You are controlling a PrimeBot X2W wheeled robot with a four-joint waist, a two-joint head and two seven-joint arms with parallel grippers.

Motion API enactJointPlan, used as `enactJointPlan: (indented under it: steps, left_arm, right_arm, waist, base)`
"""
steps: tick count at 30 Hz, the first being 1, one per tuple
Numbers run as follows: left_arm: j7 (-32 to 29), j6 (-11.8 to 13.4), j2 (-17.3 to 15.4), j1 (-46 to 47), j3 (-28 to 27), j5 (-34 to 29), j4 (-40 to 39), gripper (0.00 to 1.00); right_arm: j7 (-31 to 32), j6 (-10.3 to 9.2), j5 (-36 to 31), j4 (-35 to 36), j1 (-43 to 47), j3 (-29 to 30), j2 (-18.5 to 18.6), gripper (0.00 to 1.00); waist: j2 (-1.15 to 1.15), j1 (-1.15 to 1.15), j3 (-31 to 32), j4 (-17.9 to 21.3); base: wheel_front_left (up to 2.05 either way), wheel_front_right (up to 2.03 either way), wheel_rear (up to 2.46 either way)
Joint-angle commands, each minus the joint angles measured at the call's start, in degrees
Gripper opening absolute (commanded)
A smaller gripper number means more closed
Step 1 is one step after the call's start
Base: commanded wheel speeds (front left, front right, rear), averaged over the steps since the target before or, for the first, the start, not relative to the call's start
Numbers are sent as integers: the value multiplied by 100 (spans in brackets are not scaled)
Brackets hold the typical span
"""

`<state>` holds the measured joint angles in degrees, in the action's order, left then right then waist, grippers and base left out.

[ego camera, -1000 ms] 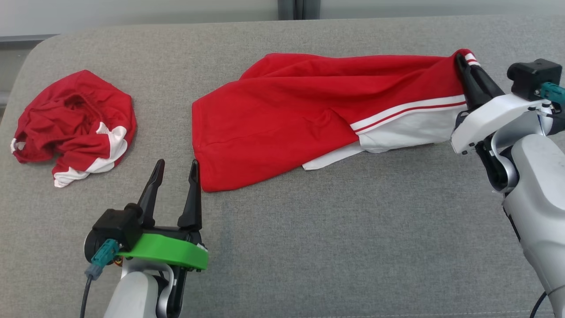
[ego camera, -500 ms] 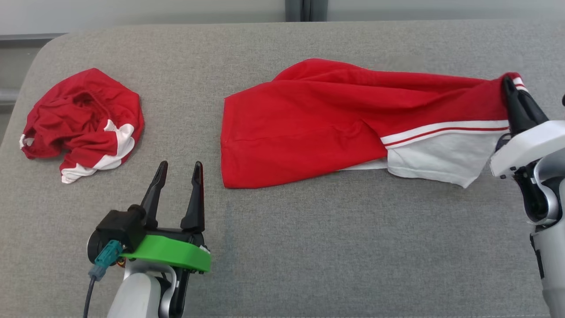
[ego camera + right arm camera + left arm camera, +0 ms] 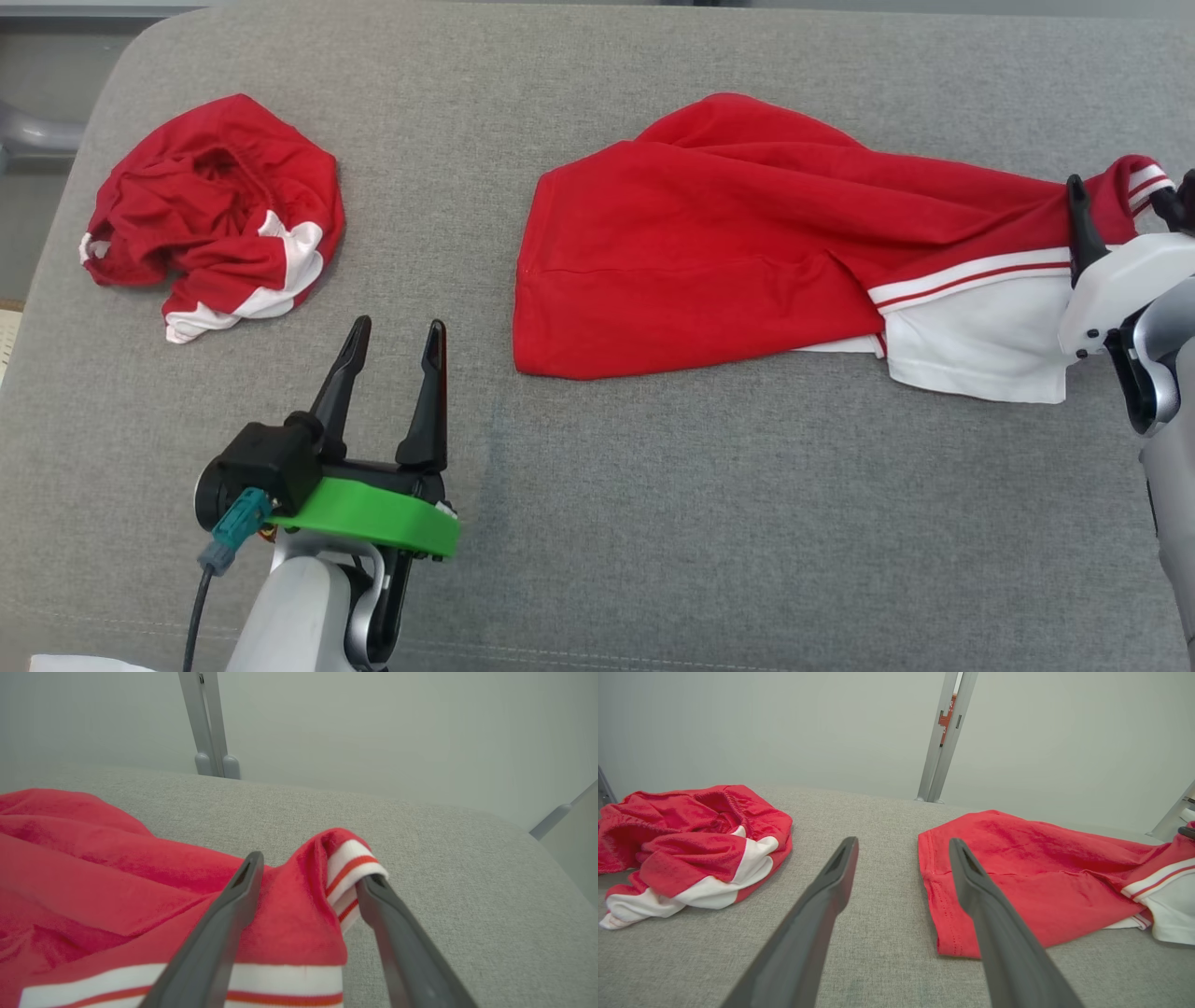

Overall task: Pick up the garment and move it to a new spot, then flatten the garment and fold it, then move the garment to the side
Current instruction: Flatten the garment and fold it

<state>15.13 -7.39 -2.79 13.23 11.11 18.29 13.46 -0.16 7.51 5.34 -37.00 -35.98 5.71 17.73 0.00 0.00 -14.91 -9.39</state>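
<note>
The garment [image 3: 747,243], on the grey cushion [image 3: 653,523], is being straddled at its cuff [image 3: 355,868] by the right gripper's [image 3: 310,868] parted fingers, contact unclear. Beside its hem [image 3: 527,280], the left gripper [image 3: 398,325] is being held spread over bare cushion.

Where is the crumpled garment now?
In the head view the crumpled garment lies upper left on the grey cushion, beyond the left tool, apart from the spread garment.
</note>
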Motion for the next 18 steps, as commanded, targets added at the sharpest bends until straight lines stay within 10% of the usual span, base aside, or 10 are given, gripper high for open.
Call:
enactJointPlan:
  steps: [1, 18]
  left_arm:
    - [3, -12, -19, 59, -19, 20, 3, 100]
    - [3, -12, -19, -350, -479, -44, 36, 100]
  right_arm:
    - [51, -3, -99, -166, -42, 78, 38, 100]
    - [-204, -2, -527, 645, 1093, 718, -559, 100]
  waist:
    - [0, 0, 4, -24]
    - [0, 0, 505, 583]
  base:
    - [0, 0, 0]
    - [0, 0, 0]
